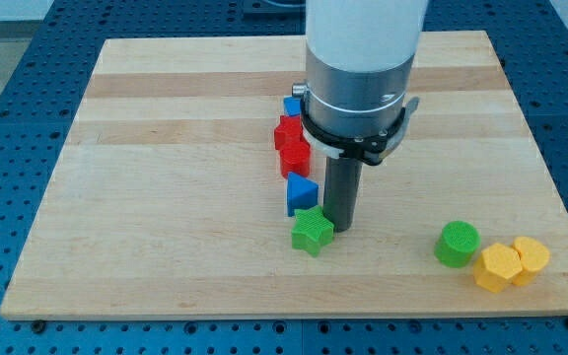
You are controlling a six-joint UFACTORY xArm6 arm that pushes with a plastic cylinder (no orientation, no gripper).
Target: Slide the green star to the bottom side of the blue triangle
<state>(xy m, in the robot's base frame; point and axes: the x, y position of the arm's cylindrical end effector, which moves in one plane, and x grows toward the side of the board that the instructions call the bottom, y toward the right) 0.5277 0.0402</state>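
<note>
While the green star [312, 232] sits touching the blue triangle's [301, 192] bottom, my tip [341, 226] stands just right; no fingers show.

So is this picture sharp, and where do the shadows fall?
Camera view: evenly lit and sharp, with no strong glare on the wooden board. My tip casts only a faint shadow beside the green star. The arm's white body runs out of the view's top. The blue triangle looks crisp.

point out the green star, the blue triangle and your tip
green star [312, 232]: camera view, on its top face
blue triangle [301, 192]: camera view, on its top face
my tip [341, 228]: camera view, rod's lower end, at the star's right
</note>
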